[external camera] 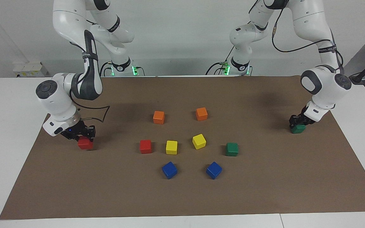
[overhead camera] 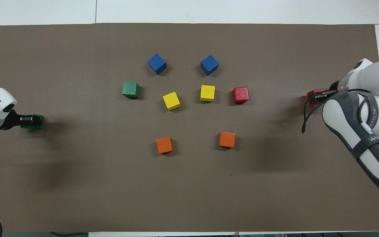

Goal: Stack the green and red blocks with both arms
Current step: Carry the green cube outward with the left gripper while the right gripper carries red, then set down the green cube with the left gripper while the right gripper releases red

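Note:
My left gripper (external camera: pixel 297 124) is down at the mat at the left arm's end of the table, its fingers closed around a dark green block (external camera: pixel 298 129); the overhead view shows this gripper (overhead camera: pixel 31 120) and block (overhead camera: pixel 36 121) too. My right gripper (external camera: pixel 83 138) is down at the right arm's end, closed around a red block (external camera: pixel 85 144), also in the overhead view (overhead camera: pixel 315 97). Both held blocks sit at or just above the mat. A second green block (external camera: pixel 232 149) and a second red block (external camera: pixel 145 146) lie loose mid-mat.
Between the loose red and green blocks lie two yellow cubes (external camera: pixel 171 147) (external camera: pixel 199 141). Two orange cubes (external camera: pixel 158 117) (external camera: pixel 201 114) lie nearer the robots, two blue cubes (external camera: pixel 169 170) (external camera: pixel 214 170) farther away. A brown mat (external camera: pixel 265 190) covers the white table.

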{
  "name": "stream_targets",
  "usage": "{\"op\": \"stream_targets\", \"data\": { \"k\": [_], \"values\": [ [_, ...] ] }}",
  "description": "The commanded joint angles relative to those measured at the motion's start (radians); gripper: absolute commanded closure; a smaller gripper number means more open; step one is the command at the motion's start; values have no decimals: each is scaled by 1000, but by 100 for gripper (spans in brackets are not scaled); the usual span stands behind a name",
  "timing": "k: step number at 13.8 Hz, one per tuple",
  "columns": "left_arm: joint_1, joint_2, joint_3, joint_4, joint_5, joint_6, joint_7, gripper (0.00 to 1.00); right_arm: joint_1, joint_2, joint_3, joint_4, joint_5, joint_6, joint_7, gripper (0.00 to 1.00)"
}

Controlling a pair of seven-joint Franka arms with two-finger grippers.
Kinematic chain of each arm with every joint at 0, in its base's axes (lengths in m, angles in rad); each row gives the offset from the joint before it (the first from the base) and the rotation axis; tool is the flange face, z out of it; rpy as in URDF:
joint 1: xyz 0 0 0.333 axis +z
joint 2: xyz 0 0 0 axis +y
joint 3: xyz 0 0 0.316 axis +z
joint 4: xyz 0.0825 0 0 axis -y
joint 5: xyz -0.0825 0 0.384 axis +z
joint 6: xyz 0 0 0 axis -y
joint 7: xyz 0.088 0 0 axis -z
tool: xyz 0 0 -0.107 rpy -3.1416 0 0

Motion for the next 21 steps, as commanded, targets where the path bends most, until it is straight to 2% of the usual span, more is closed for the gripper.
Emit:
{"op": "stream_targets", "data": {
  "k": [1, 3, 4, 7, 8, 9, 10, 11, 13, 15, 16, 19, 21],
  "values": [
    [11, 9, -10, -14, 9, 27, -6, 100, -17, -25, 15, -61, -1, 49, -53, 100],
    [17, 12, -10, -14, 9, 29, 8, 100, -17, -31, 15, -89, -1, 82, -53, 100],
    [17, 12, -10, -9, 9, 24, 14, 1, -16, -33, 15, -94, -1, 86, -51, 100],
    [6, 12, -10, 52, 12, -41, 20, 0, -13, -40, 15, -112, -1, 86, -45, 100],
    [4, 12, -10, 92, 13, -84, 26, 0, -11, -40, 15, -112, -1, 84, -45, 72],
    [1, 14, -10, 144, 13, -132, 34, 0, -9, -40, 14, -112, -1, 86, -43, 10],
    [0, 14, -10, 194, 19, -178, 39, 0, -9, -40, 14, -111, -1, 84, -53, 0],
    [-9, 17, -13, 245, 35, -219, 37, 0, -9, -39, 14, -108, -1, 83, -54, 0],
    [-115, 24, -10, 351, 32, -319, -68, 0, -5, -46, 15, -76, -1, 46, -43, 0],
    [-243, 59, -11, 425, 30, -342, -272, 0, 3, -56, 23, 19, 10, -67, 17, 0],
    [-297, 63, -11, 436, 24, -344, -311, 0, 23, -51, 39, 80, 10, -121, 91, 0],
    [-423, 79, -13, 443, -9, -322, -408, 0, 173, 12, 40, 288, -54, -249, 352, 0],
    [-482, 102, -13, 459, -26, -284, -431, 0, 265, 39, 40, 300, -63, -234, 426, 0]
  ]
}}
